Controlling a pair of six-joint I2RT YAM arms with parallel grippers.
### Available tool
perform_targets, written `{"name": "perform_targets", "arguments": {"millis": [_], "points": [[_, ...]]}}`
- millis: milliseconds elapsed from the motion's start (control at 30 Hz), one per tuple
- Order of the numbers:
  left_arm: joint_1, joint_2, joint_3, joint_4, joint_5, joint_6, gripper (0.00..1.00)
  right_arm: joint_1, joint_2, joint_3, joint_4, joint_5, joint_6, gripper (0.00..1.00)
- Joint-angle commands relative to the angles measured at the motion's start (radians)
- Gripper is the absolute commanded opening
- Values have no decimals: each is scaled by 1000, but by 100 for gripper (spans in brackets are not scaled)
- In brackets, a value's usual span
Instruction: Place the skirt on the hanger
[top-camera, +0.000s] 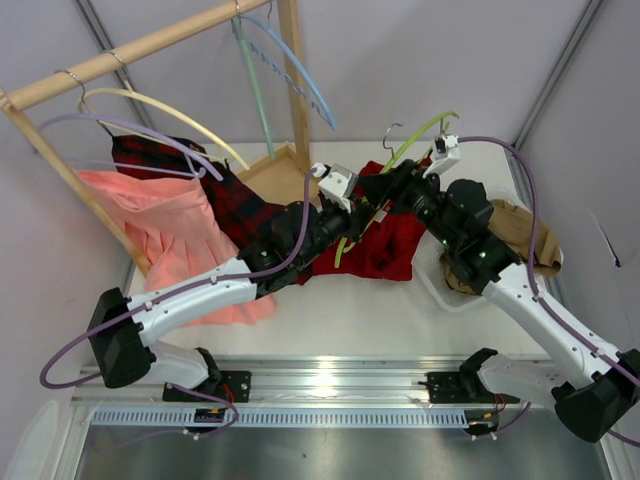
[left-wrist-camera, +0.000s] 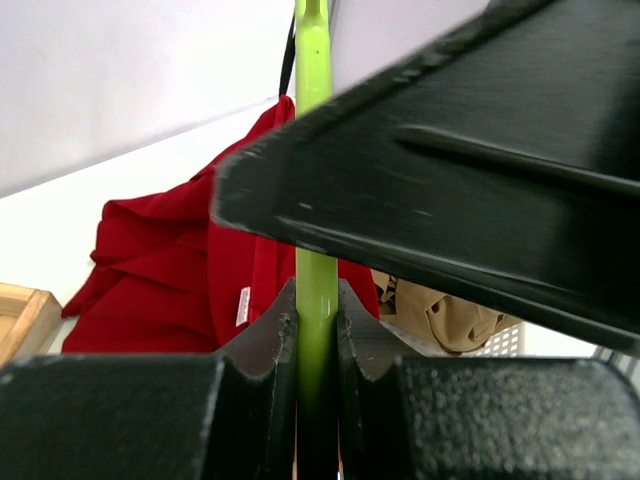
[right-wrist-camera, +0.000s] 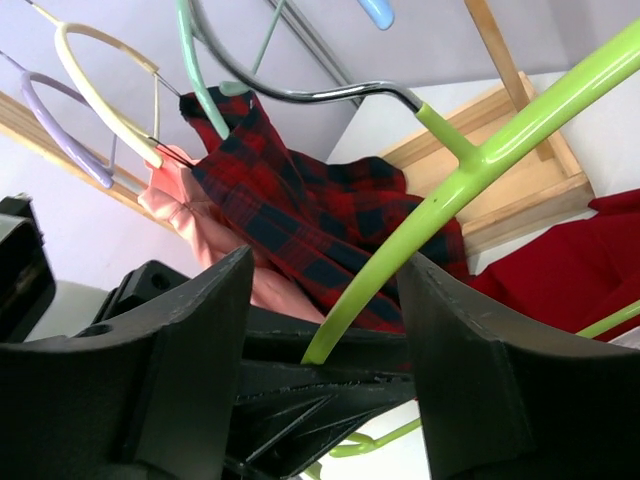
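Lying crumpled on the white bench (top-camera: 350, 310), the deep-red pleated skirt (top-camera: 392, 248) is partly hidden behind the left arm (top-camera: 290, 240). The lime plastic hanger (top-camera: 425, 131), curved with a silver hook (right-wrist-camera: 300, 95), crosses above it. Left claw (left-wrist-camera: 316, 300) pinches the hanger rod; right claw (right-wrist-camera: 325, 270) stands spread around it. The skirt's white label (left-wrist-camera: 243, 306) is too small to read.

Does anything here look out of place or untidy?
The skirt lies bunched up on the table, not spread flat. The hanger is off the rail, pinched in the left gripper. Tan cloth sits heaped in the basket.
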Motion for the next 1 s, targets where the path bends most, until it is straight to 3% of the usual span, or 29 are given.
{"name": "perform_targets", "arguments": {"millis": [0, 133, 200, 233, 267, 333, 367, 567, 667, 800, 967], "points": [[-17, -7, 72, 96, -16, 39, 0, 5, 9, 26, 71, 35, 13, 61], [-23, 2, 79, 94, -25, 51, 0, 16, 25, 32, 68, 32, 13, 53], [-26, -3, 76, 100, -22, 51, 0, 22, 29, 33, 45, 42, 6, 44], [-26, -4, 74, 105, -17, 51, 0, 22, 28, 32, 39, 49, 3, 38], [-28, -10, 74, 105, -13, 51, 0, 22, 25, 30, 28, 53, 1, 23], [-28, -19, 65, 100, 3, 48, 1, 22, 19, 29, 19, 91, -8, 4], [-28, -35, 48, 100, 6, 44, 2, 22, 14, 29, 13, 113, -25, 0], [-30, -124, -12, 51, 1, 5, 27, 11, -9, 7, -7, 168, -71, 0], [-30, -205, -55, 5, -3, 2, 48, -4, -21, -9, -1, 173, -65, 0], [-30, -341, -148, -15, -19, -21, 69, -15, -26, -19, -3, 171, -77, 0], [-28, -434, -231, -90, -192, -76, 74, -30, -32, -23, -7, 155, -97, 0]]}}
